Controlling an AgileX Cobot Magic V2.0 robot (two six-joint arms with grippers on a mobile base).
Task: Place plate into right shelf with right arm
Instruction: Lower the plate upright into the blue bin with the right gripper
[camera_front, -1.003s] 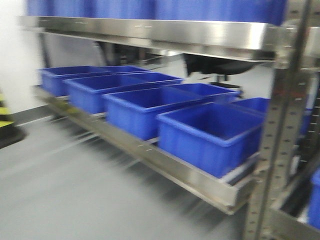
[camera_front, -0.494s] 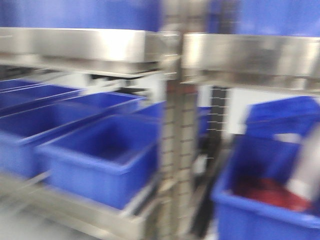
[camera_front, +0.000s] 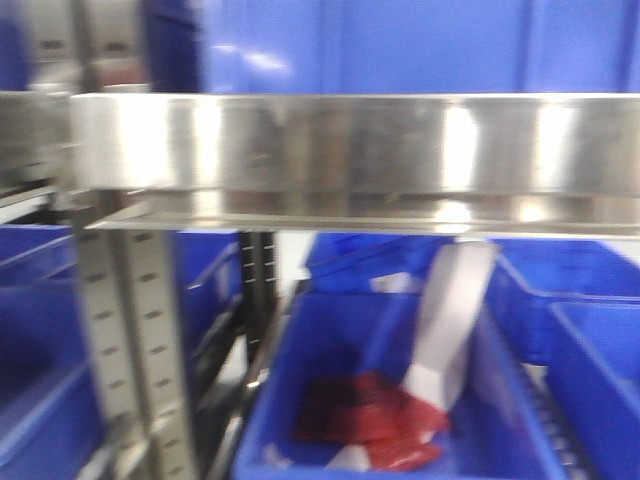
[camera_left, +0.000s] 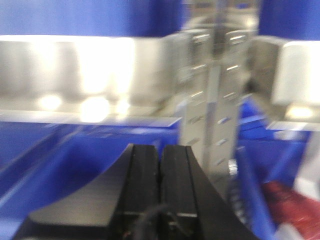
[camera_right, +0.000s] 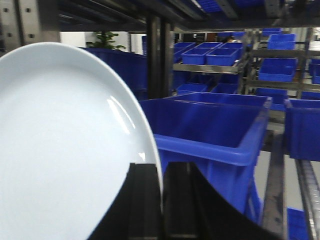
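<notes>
Right wrist view: the plate fills the whole nine o'clock side, standing on edge. Its rim is pinched between the two black fingers of the right tool down at six o'clock. It is glossy white and looks like glazed ceramic, so I'd call it stiff, fairly weighty for an edge grip, slick, and quick to chip against steel. The hold is on the rim alone, so a knock could swing it or let it slide; a bite further in over the rim would be safer.

The left tool, in its own view, has its fingers pressed together with nothing between them.

In the front view the right shelf shows as a bright steel rail across twelve o'clock, with a perforated upright at eight o'clock. Below the rail a blue crate holds something red, too blurred to name.

Room looks tight: hard rails, crates packed close, and an open bin at three o'clock just beside the plate.
</notes>
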